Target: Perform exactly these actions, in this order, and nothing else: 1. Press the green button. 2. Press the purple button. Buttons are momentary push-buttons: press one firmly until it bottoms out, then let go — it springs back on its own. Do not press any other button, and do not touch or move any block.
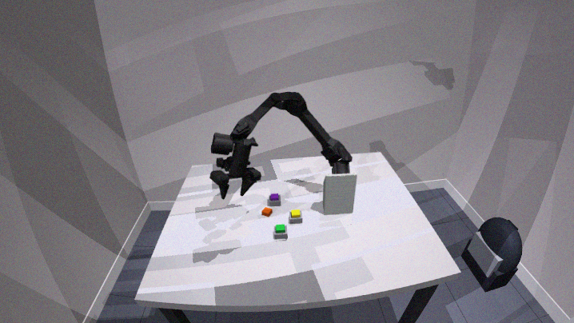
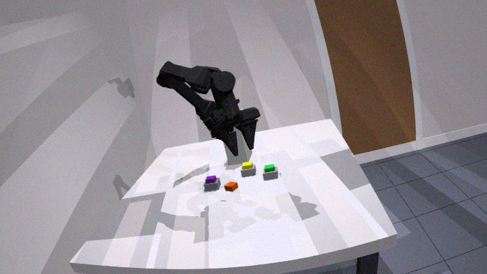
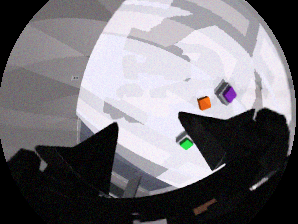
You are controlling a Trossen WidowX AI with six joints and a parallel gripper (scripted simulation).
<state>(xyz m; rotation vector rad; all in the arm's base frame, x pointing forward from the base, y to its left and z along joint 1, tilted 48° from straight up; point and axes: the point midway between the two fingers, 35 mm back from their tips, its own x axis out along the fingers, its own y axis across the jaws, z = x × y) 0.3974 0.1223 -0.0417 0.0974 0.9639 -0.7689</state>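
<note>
While its jaws stand apart and empty, the gripper point(image 1: 234, 195) hangs above the surface point(image 1: 360, 249) — well apart from the green button point(image 1: 280, 228).

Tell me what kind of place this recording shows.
Probably a bare indoor test room: one white table carrying an arm, three buttons and a block, with grey walls, a tiled floor and a brown door.

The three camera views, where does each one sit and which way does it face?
Top: high off the table's front edge, looking down at the white table; whole black arm and open claw show.
Exterior: off one side of the table, facing the wall and brown door; arm and claw show.
Wrist: on the arm, looking down past two black fingertips.
All three share the square green button, the purple button and the orange block.
</note>
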